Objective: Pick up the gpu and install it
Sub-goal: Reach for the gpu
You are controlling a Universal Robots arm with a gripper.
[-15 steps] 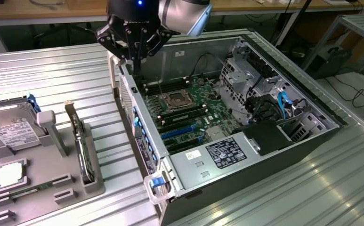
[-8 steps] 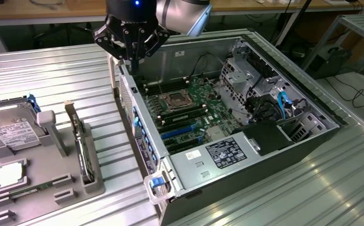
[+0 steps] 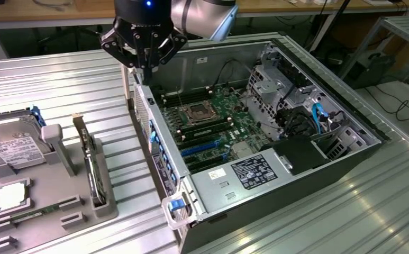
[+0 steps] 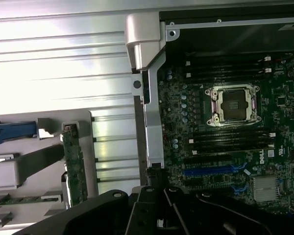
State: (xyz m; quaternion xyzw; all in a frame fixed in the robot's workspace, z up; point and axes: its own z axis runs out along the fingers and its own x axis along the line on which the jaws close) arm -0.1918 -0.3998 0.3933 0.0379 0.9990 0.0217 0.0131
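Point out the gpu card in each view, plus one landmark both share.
Exterior view: gpu card on edge in the gray holder, to the exterior view's left of the computer case.
Wrist view: gpu card in that holder, beside the case's metal edge.
Shared landmark: processor socket.

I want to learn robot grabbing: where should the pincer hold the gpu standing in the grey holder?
Pinch the gpu by its long top edge, near the middle, coming straight down from above. It stands on edge in the holder, so probably only that upper edge is free, and its thin flat faces suit a squeeze across them.
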